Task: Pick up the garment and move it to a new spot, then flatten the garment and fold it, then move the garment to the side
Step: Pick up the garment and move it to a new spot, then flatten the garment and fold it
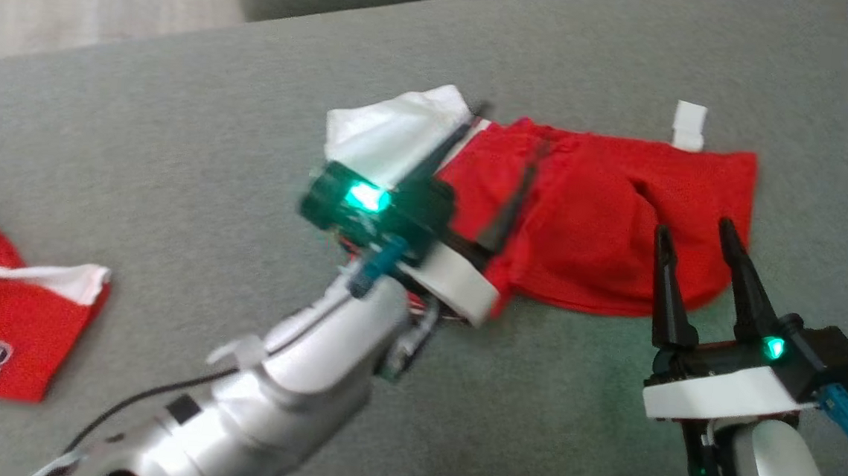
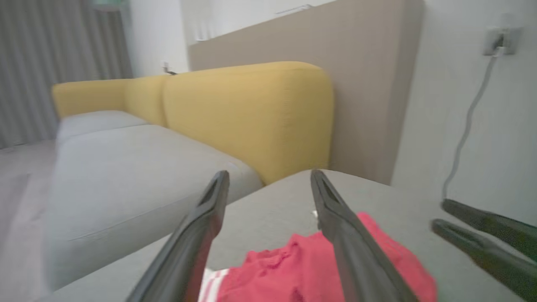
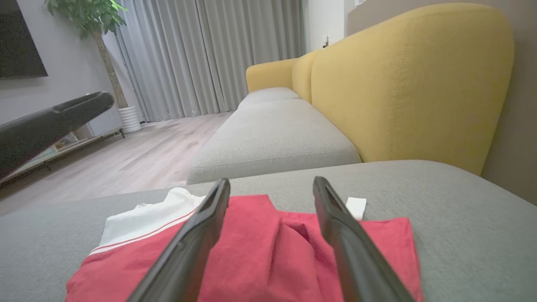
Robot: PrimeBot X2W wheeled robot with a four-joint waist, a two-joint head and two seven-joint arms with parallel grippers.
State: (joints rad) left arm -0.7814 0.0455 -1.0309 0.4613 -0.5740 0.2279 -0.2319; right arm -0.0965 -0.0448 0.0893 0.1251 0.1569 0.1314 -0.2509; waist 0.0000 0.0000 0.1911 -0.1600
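The left tool (image 1: 510, 133) stands with its two long dark fingers spread wide and nothing clamped between them. In the head view it reaches in from the lower left on a silver forearm (image 1: 294, 386), its fingers slanting over the left part of the red mesh garment with a white band (image 1: 596, 228). One finger lies over the white band (image 1: 394, 128) and the other over the red cloth. Whether the fingertips touch the fabric cannot be told, as that part of the view is blurred. The left wrist view shows the same tool (image 2: 269, 174) parted, with the rumpled red cloth (image 2: 289, 268) low between and beneath the fingers.

The right tool (image 1: 695, 227) is equally wide open and holds nothing. Its fingers point up the head view over the garment's near right edge. In the right wrist view (image 3: 271, 180) the fingers straddle a raised fold in the red cloth (image 3: 268, 260).

The garment lies spread but wrinkled on a broad grey upholstered cushion (image 1: 177, 138), roughly at the middle of it. The white band is at the garment's left end, and a small white fabric tag (image 1: 689, 126) sticks out at its far right edge.

Well apart, at the cushion's left side, lies a second red jersey with white trim and the number 23 (image 1: 0, 328).

Beyond the cushion, the right wrist view shows a sofa with a mustard-yellow backrest (image 3: 411, 84) and a grey seat (image 3: 272, 138).
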